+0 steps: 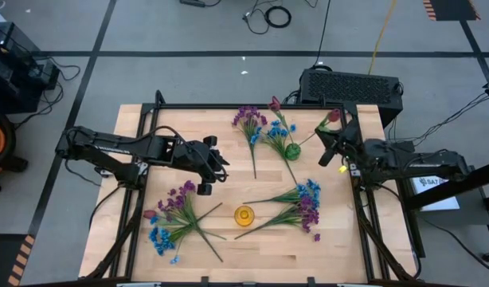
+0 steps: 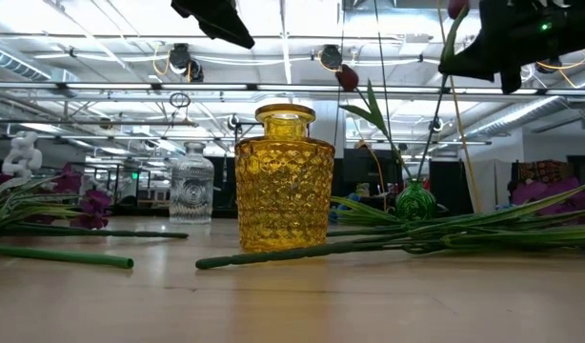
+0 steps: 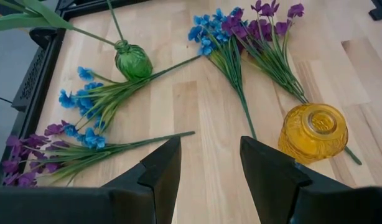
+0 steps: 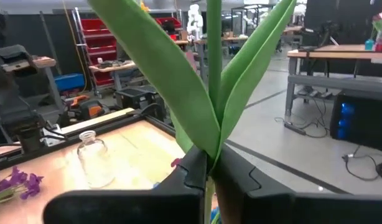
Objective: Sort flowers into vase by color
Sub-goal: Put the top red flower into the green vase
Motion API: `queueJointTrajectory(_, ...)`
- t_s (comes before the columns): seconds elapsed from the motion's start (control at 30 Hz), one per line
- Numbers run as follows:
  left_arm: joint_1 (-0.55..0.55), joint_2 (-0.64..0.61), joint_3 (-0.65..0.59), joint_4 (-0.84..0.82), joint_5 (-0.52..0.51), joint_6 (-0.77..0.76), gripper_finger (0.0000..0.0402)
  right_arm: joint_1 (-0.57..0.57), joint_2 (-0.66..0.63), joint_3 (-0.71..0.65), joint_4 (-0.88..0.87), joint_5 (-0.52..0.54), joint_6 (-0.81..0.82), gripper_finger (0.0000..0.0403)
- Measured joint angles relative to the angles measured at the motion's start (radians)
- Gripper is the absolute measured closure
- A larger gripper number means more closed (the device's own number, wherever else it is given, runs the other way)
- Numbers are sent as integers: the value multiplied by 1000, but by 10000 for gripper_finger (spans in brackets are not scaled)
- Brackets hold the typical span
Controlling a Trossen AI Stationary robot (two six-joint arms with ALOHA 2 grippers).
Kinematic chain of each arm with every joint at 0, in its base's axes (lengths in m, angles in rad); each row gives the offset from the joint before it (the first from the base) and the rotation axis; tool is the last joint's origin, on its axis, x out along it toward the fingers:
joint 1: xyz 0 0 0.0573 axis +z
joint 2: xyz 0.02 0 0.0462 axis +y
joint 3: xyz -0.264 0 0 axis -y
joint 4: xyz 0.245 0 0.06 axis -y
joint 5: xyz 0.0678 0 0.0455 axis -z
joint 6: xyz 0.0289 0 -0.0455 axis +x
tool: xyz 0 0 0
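A red tulip [image 1: 275, 104] stands in the green vase [image 1: 292, 151]; the yellow vase [image 1: 244, 215] holds nothing. Flowers [image 1: 174, 219] lie on the wooden tabletop [image 1: 228, 183]. The right gripper [image 1: 327, 139] pinches another tulip's stem [image 4: 213, 37]; the left gripper [image 1: 219, 165] hovers half-open.

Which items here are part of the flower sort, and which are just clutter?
In play:
- red tulip, gripped by right gripper
- green vase, one red tulip already in it
- yellow vase
- clear vase
- purple and blue sprigs lying on table
- left gripper, open, empty

Clutter:
- black box behind table
- floor cables
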Motion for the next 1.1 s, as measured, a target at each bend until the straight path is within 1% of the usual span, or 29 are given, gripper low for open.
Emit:
queueJointTrajectory(0.27,0,0,0,-9,0,-1,229,-48,53,0,-1,0,61,356)
queueJointTrajectory(0.43,0,0,0,-9,0,-6,229,-68,80,0,-9,-2,94,326)
queueJointTrajectory(0.57,0,0,0,-16,0,-7,229,-68,85,0,-35,-17,135,289)
queueJointTrajectory(0.7,0,0,0,-25,0,-8,229,-68,85,0,-89,-16,218,239)
queueJointTrajectory(0.83,0,0,0,-25,0,-9,229,-65,76,1,-113,-14,216,191)
queueJointTrajectory(0.93,-3,0,0,-40,0,-31,229,-65,59,29,-166,-13,214,162)
queueJointTrajectory(1.1,-3,0,-9,-58,0,-61,229,-64,51,113,-340,-13,224,131)
